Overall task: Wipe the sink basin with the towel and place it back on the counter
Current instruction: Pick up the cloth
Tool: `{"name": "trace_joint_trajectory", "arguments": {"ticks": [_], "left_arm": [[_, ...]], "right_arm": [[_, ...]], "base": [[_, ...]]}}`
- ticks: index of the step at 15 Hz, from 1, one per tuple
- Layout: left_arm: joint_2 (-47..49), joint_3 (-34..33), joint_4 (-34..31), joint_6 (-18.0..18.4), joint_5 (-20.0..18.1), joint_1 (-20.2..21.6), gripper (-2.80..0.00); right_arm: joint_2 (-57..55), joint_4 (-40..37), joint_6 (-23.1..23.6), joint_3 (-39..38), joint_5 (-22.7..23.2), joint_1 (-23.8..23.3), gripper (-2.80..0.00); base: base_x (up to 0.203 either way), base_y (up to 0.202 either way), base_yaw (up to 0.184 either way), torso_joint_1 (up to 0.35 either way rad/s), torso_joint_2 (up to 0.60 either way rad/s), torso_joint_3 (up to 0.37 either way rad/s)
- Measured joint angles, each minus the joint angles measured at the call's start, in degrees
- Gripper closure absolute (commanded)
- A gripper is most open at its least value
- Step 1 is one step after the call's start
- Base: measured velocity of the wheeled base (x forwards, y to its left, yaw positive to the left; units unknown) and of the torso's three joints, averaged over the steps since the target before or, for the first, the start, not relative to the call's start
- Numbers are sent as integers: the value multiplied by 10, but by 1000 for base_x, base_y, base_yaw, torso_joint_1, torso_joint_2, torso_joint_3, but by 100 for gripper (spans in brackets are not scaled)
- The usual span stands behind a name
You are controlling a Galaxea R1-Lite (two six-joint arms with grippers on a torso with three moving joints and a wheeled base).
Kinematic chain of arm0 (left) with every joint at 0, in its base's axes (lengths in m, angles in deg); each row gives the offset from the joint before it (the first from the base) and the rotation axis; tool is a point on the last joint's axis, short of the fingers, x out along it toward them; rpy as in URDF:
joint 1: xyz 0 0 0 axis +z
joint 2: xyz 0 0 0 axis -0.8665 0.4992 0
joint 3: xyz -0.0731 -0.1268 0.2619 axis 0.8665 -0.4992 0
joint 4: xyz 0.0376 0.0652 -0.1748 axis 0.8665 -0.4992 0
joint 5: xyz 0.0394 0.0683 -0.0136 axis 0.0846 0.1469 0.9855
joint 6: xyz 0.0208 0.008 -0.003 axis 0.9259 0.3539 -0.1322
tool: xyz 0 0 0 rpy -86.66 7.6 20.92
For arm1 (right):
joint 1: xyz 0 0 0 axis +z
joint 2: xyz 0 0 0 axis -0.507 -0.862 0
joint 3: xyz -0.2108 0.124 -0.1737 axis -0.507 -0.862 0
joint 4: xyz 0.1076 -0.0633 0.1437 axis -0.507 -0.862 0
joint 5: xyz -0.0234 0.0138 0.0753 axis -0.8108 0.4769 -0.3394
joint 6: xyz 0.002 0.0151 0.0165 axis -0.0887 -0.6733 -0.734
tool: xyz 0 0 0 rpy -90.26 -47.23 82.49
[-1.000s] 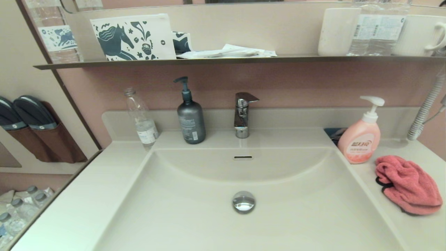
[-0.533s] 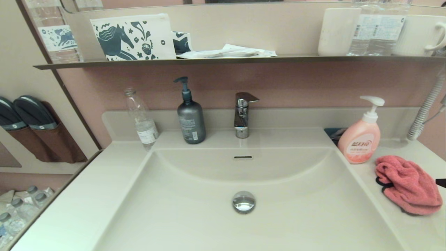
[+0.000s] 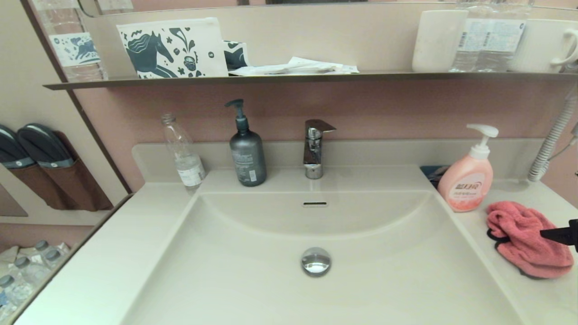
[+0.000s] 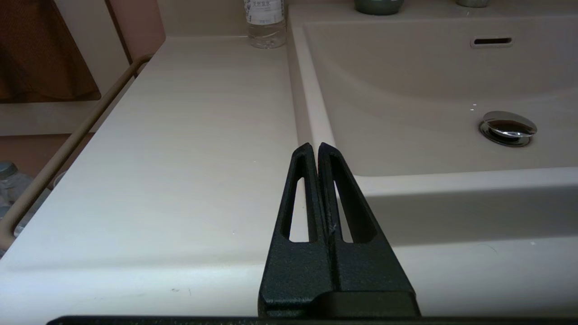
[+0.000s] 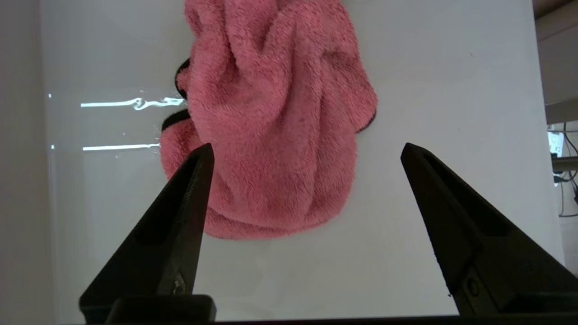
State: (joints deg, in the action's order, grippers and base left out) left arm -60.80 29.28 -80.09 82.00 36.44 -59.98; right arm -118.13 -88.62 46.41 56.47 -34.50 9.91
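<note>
The coral-pink towel point(image 3: 526, 239) lies bunched on the counter point(image 3: 542, 293) right of the sink basin point(image 3: 253, 271), beside the pink soap bottle. From the right frame edge a black fingertip point(image 3: 557, 234) of my right gripper pokes in over the towel. In the right wrist view that gripper point(image 5: 307, 151) is open above the towel point(image 5: 271, 117), one finger over its edge, the other over bare counter point(image 5: 429, 67). Nothing is held. My left gripper point(image 4: 314, 146) is shut and empty, parked over the counter point(image 4: 180, 158) left of the basin point(image 4: 429, 90).
A pink soap bottle point(image 3: 467, 178) stands just behind the towel. A faucet point(image 3: 314, 149), grey pump bottle point(image 3: 247, 151) and clear bottle point(image 3: 183, 155) line the back of the basin. The chrome drain plug point(image 3: 316, 261) sits mid-basin. A dark shelf point(image 3: 293, 79) hangs overhead.
My right gripper has come in from the right edge and now reaches over the towel; one second ago it was out of the head view. The towel has not moved.
</note>
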Motion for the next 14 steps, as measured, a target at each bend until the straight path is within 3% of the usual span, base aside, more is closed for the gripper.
{"name": "trace_joint_trajectory", "arguments": {"ticks": [7,14], "left_arm": [[0,0,0,0,0,0,0],[0,0,0,0,0,0,0]], "right_arm": [[-50,30,2,3,-3,33,-280],[-123,114,11,4,-26,36,-280]], "base": [[0,0,0,0,0,0],[0,0,0,0,0,0]]}}
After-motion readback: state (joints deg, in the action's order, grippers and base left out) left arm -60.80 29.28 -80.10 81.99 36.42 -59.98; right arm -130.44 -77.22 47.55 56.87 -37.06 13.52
